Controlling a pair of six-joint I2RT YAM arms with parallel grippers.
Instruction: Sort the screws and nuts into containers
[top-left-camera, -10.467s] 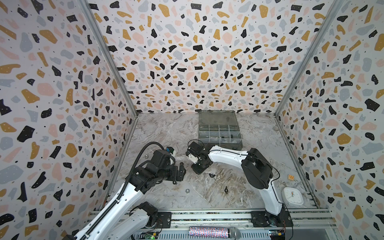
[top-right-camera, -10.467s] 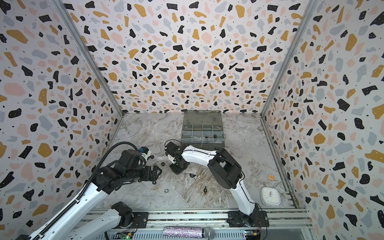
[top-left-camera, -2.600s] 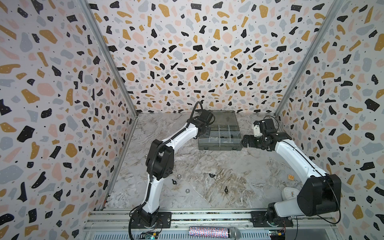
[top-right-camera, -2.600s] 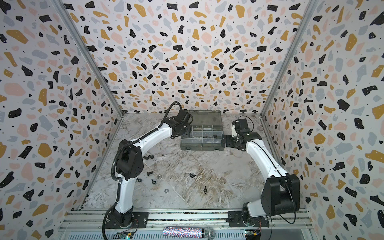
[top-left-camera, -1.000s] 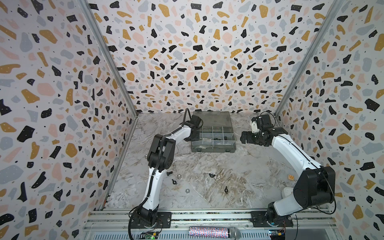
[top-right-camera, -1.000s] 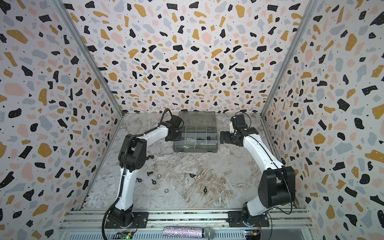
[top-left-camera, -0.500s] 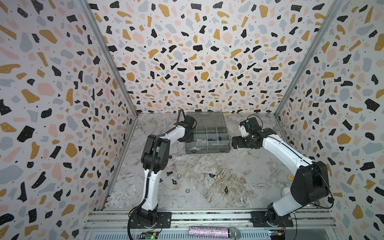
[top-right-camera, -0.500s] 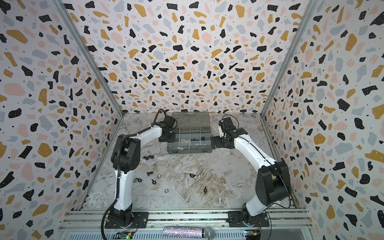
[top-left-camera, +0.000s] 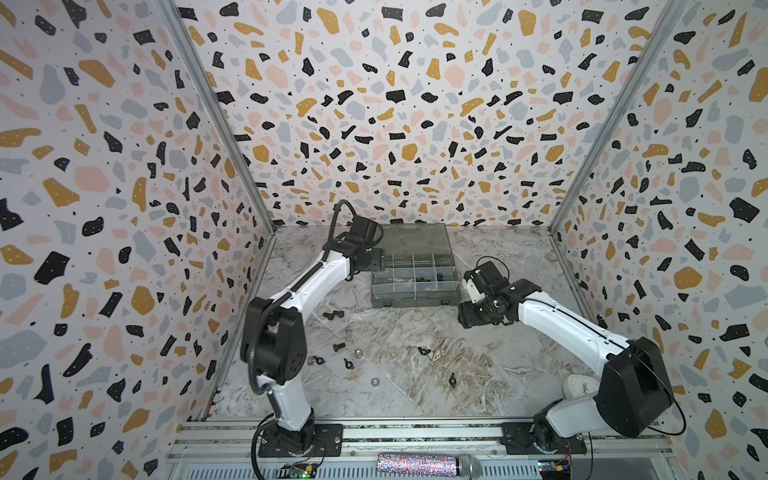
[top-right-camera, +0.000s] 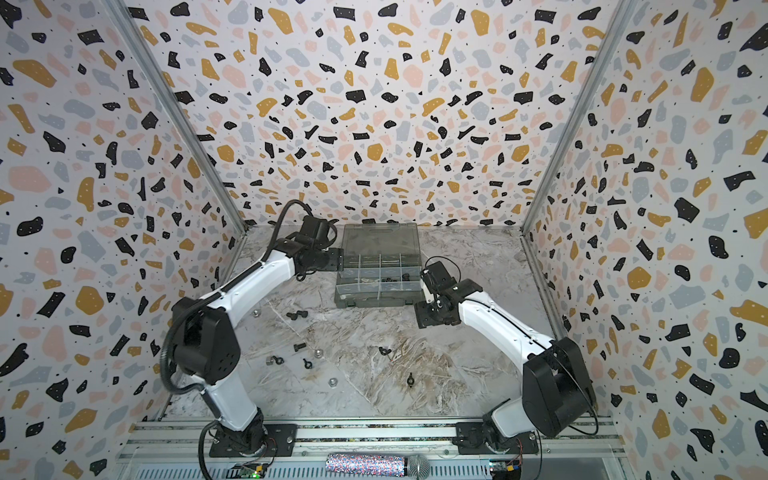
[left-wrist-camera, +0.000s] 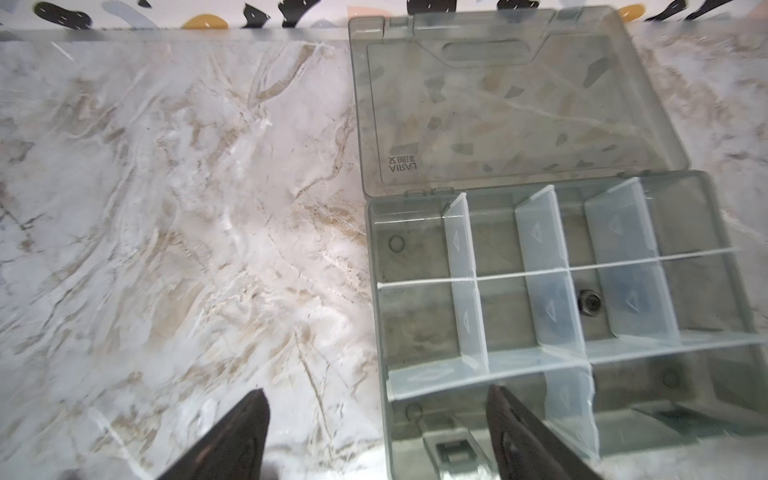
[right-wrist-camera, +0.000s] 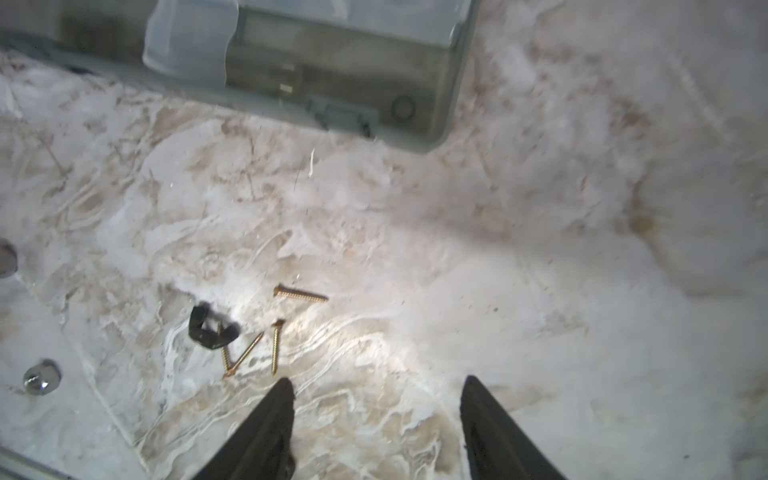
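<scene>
Box open at back of bench, one nut in a middle-row compartment. Screws and nuts loose on bench in front. Left claw apart, straddling box's left wall. Right claw apart, empty, near front-right corner.

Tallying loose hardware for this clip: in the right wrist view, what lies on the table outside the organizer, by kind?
Brass screws: 4
Black wing nut: 1
Silver domed nut: 1
Total: 6
Not counted: a silver thing cut off at the picture's edge, too little of it showing to name.
</scene>
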